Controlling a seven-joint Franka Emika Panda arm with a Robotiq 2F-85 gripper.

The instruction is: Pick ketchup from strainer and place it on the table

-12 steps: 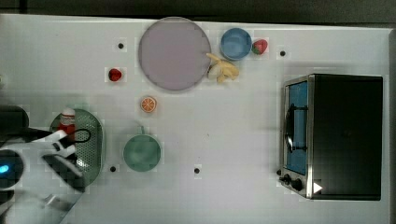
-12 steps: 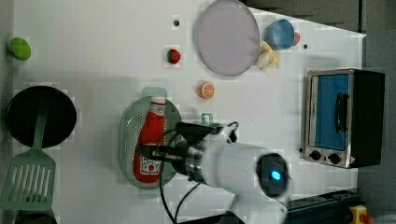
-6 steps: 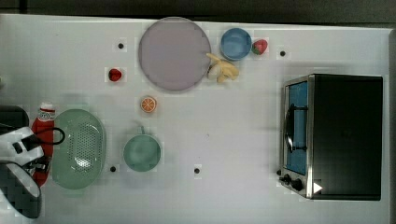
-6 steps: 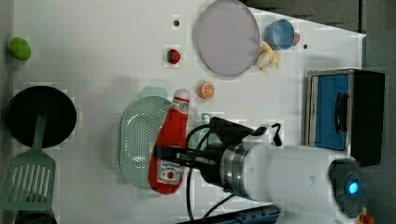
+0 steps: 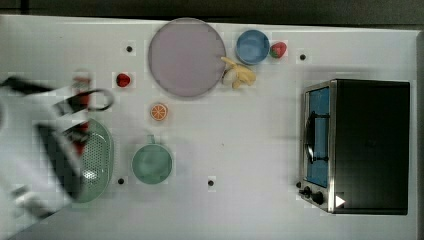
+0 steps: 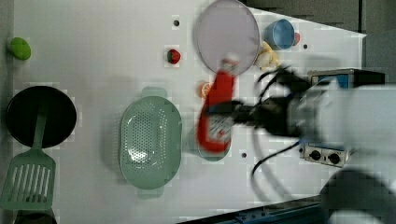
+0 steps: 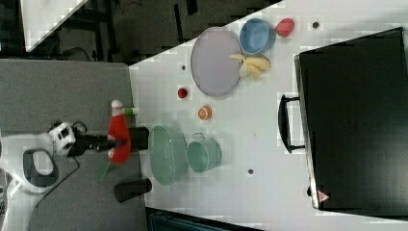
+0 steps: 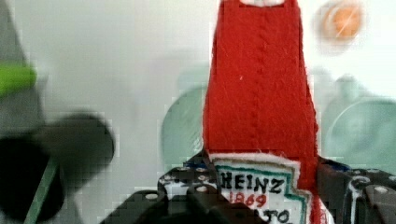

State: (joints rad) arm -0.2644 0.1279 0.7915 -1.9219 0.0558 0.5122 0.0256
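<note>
The ketchup point(image 6: 217, 116), a red squeeze bottle with a white cap and label, hangs in the air, and my gripper point(image 6: 233, 112) is shut on its lower body. In the left view it hangs over the teal cup, to the right of the strainer point(image 6: 150, 137). The pale green strainer has nothing in it. The top view has the ketchup point(image 5: 81, 92) above the strainer point(image 5: 97, 160), at the top view's left. In the right view the ketchup point(image 7: 119, 134) sits to the left of the strainer point(image 7: 167, 154). The wrist view has the bottle point(image 8: 259, 93) clamped between the fingers point(image 8: 182, 179).
A teal cup point(image 5: 152, 164) stands beside the strainer. Further along the table point(image 5: 240, 150) are an orange slice point(image 5: 159, 111), a small strawberry point(image 5: 123, 79), a lilac plate point(image 5: 186, 57), bananas point(image 5: 239, 75), a blue bowl point(image 5: 252, 46) and a toaster oven point(image 5: 360, 145). A black pan point(image 6: 39, 116) and spatula point(image 6: 28, 182) lie beside the strainer.
The gripper has lifted the ketchup out of the strainer and higher above the table; in the left view it shifted right, over the teal cup. The strainer is now bare.
</note>
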